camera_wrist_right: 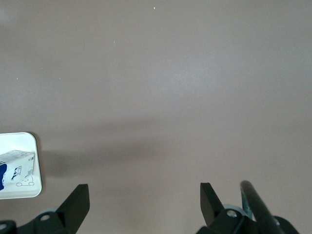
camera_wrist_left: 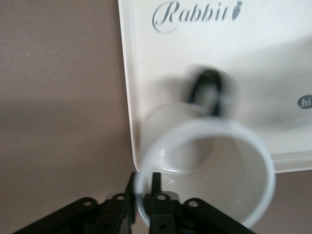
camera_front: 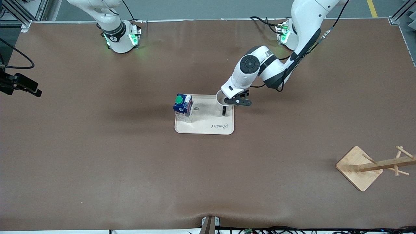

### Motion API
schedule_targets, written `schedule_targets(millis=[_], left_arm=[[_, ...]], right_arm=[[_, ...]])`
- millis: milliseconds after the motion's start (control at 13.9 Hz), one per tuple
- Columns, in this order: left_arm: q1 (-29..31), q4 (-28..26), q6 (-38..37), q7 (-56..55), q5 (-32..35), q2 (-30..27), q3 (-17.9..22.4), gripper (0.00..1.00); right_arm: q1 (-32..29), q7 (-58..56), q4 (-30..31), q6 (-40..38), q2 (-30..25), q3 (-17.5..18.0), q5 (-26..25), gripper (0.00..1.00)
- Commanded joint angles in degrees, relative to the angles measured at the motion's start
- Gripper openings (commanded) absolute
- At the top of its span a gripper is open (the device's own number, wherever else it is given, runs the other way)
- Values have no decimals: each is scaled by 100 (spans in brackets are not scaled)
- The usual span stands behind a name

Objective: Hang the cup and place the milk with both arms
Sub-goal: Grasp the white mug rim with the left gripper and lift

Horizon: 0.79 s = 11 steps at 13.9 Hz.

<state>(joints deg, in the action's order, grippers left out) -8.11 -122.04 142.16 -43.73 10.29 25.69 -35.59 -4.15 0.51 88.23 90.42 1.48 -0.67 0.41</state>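
Note:
The white cup [camera_front: 221, 99] is on the cream tray [camera_front: 208, 128], at the tray's corner toward the left arm's end, with its black handle turned toward the front camera. My left gripper [camera_front: 231, 101] is shut on the cup's rim. In the left wrist view, one finger is inside the cup [camera_wrist_left: 209, 161] and one is outside, with my left gripper [camera_wrist_left: 143, 183] pinching the wall. The dark-blue milk [camera_front: 183, 107] with a green cap stands on the tray's end toward the right arm. My right gripper [camera_wrist_right: 145, 192] is open and empty over bare table, beside the tray and the milk [camera_wrist_right: 17, 168]. It is at the left edge of the front view.
A wooden cup rack [camera_front: 373, 165] with pegs stands near the front camera at the left arm's end of the table. My black right gripper with its cable [camera_front: 19, 84] juts in at the right arm's end. The brown table mat surrounds the tray.

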Motion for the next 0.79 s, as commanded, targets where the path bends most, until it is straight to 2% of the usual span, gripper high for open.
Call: schedule_targets(millis=[0,287,358,502,717], left_arm=[[125,503,-450,-100,175,-55,-18,0],[257,1750,-2320,-74,175,-450,-18,0],[484,2023,-2786,31,183,-555,-27,0],[871,2341,-3289,564,175,-810,-53,0],[1661,2483,-3529,1496,175,-1197,-53,0]], right_arm=[[-69,28,-140,-60,72,50,3,100],[-69,28,-140,-60,72,50,3,100],[-86,28,-140,-60,72,50,12,100],[-86,28,-140,-60,72,50,12,100],[-60,28,-148,-69,72,50,12,100]])
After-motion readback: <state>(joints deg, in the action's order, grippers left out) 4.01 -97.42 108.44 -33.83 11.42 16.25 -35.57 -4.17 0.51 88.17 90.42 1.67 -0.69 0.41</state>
